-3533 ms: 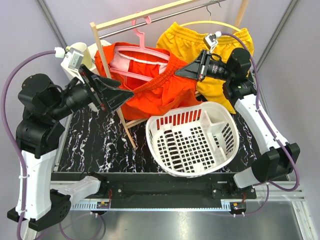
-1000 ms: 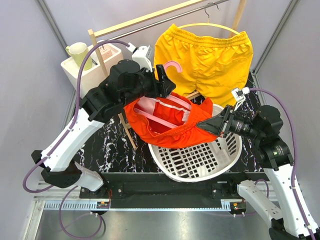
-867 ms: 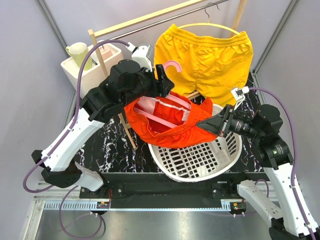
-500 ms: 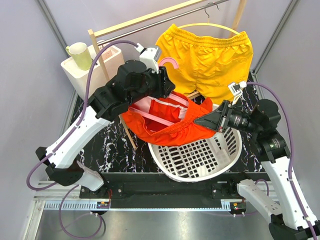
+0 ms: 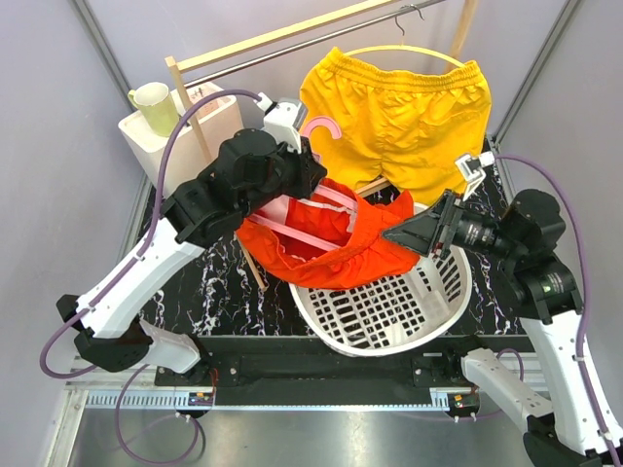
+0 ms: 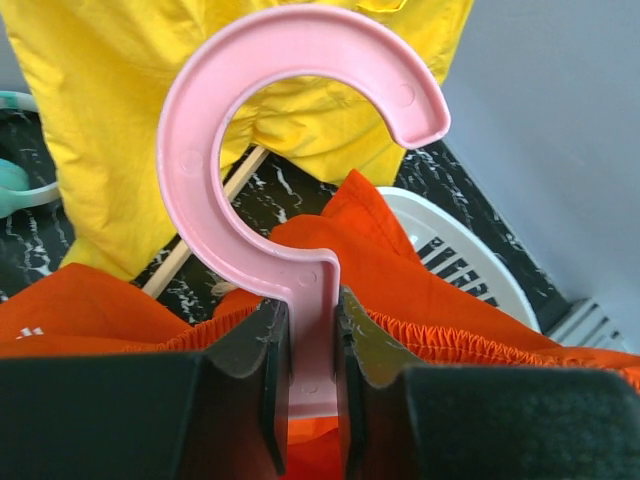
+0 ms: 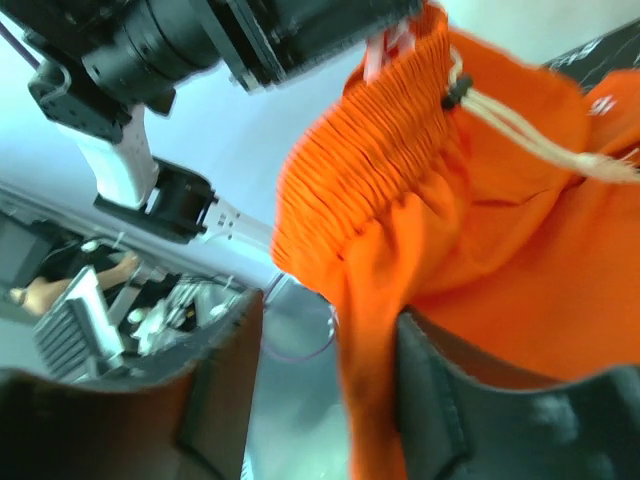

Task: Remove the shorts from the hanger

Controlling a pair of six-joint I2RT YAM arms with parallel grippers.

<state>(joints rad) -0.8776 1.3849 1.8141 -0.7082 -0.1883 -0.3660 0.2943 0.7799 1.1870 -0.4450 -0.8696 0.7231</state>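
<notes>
The orange-red shorts (image 5: 341, 255) are soft matt cloth with a tightly puckered waistband, and the yellow shorts (image 5: 409, 117) are alike. The pink hanger (image 6: 310, 300) is smooth moulded plastic, faintly shiny. The white laundry basket (image 5: 389, 306) is perforated plastic. The tabletop (image 5: 195, 282) is black and white-veined, marble-like. The rack post (image 5: 190, 102) is bare wood.

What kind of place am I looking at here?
Probably a robotics test booth staged as a laundry corner: plain grey walls, a clothes rail with yellow shorts, a white laundry basket, and a left arm and right arm at the table edge.
</notes>
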